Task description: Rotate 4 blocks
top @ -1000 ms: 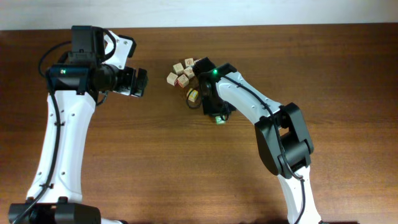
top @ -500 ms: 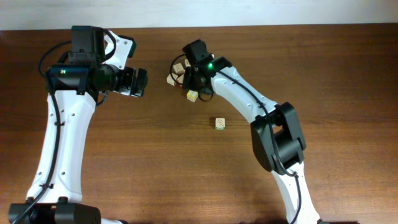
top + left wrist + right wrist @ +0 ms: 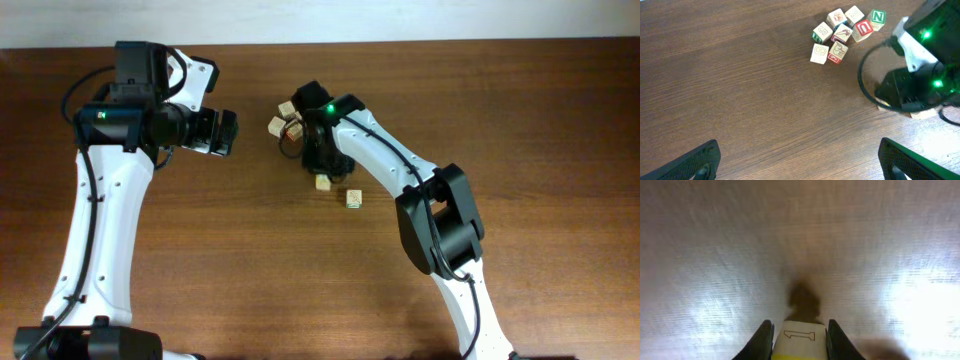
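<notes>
Right tool [image 3: 797, 330] is clamped on a block [image 3: 799, 336] showing an outlined 1, with a finger against each side, over the tabletop [image 3: 715, 255]. Seen from overhead, it sits in the upper middle of the frame, and a lone block [image 3: 354, 199] lies just to its lower right. Left tool [image 3: 800, 160] hangs with its fingers wide apart, and a cluster of blocks [image 3: 840, 32] lies in the upper right of its view

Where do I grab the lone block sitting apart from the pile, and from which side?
Grip the lone block by two opposite side faces, coming straight down. It lies flat with bare table around it; the held block in the right claw is its only close neighbour.
</notes>
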You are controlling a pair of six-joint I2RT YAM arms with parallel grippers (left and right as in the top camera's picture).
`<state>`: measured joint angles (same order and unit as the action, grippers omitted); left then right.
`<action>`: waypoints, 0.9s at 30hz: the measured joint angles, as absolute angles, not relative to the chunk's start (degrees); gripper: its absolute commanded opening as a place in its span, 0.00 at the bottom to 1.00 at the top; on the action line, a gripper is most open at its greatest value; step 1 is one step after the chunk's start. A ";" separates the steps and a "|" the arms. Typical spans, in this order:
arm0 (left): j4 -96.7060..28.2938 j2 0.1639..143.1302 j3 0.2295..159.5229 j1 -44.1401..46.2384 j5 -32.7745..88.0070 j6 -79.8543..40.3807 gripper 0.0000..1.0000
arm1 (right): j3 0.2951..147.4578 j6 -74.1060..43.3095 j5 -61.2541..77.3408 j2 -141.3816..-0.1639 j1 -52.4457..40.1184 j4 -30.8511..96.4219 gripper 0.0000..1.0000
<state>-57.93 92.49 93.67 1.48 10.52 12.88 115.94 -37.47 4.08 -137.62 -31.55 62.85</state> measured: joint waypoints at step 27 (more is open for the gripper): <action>-57.91 92.49 93.67 1.48 10.52 12.88 0.99 | 134.04 -36.62 0.01 -149.23 -21.10 47.13 0.29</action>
